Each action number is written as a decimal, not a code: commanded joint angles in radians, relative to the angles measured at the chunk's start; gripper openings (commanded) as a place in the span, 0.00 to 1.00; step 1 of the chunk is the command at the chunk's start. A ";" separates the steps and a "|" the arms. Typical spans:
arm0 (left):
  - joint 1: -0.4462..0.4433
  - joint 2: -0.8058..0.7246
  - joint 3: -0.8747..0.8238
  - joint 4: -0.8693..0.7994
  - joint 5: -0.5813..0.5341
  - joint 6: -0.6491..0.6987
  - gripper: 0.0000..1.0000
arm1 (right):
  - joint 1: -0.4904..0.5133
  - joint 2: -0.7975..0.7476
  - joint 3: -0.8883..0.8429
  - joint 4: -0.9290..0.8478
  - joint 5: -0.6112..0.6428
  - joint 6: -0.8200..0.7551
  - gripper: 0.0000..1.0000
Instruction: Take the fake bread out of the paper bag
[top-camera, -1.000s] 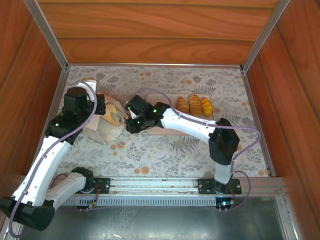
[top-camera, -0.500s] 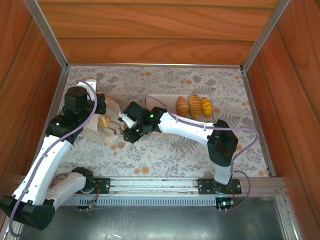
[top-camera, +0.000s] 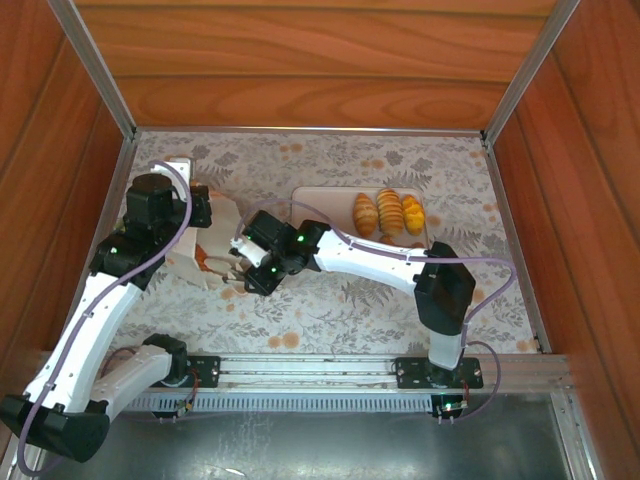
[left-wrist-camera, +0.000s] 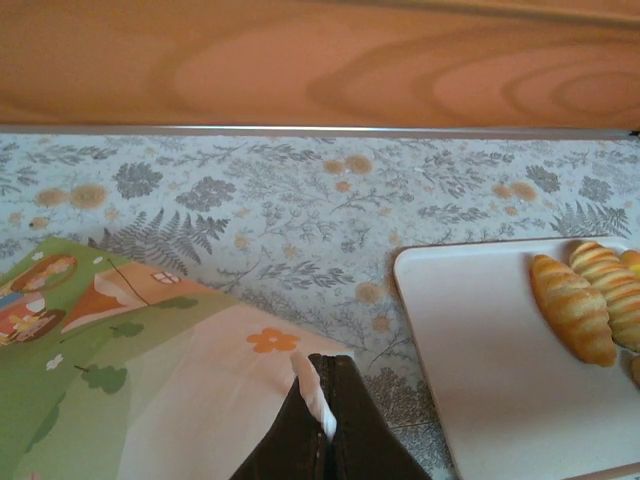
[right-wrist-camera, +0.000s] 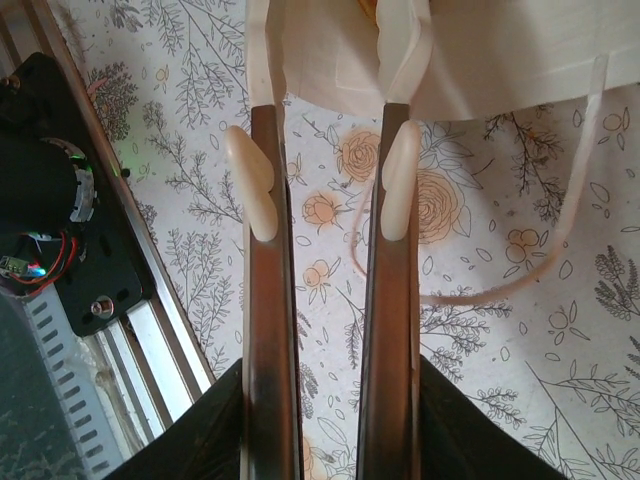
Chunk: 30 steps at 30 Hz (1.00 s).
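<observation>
On the floral table (top-camera: 400, 300), the left gripper (left-wrist-camera: 326, 405) pinches the paper bag (left-wrist-camera: 150, 390) rim. The bag's mouth lies straight ahead of the right gripper (right-wrist-camera: 325, 190), whose fingers are parted and empty.

My right pincer (top-camera: 244, 272) has swung left, away from the tray (top-camera: 322, 205), and come nearer to me across the desk (top-camera: 330, 300). Its tips now sit at the mouth of the paper bag (top-camera: 212, 222). The arm behind it has followed, so the tray's left end, which it covered a second ago, is now bare to the overhead camera. The bag was sprawled wide and flat before. It has since drawn in, and its mouth gapes toward the pincer. An orange-brown patch (top-camera: 204, 263) now shows inside, and I can't identify it.
</observation>
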 joint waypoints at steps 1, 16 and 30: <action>-0.006 -0.023 -0.016 0.031 0.002 -0.002 0.00 | -0.005 -0.081 -0.030 0.058 -0.025 0.002 0.40; -0.006 -0.038 -0.023 0.030 0.002 -0.007 0.00 | -0.047 -0.011 -0.001 0.132 -0.095 0.113 0.45; -0.006 -0.010 0.002 0.031 0.041 -0.019 0.00 | -0.045 0.185 0.174 0.057 -0.072 0.068 0.51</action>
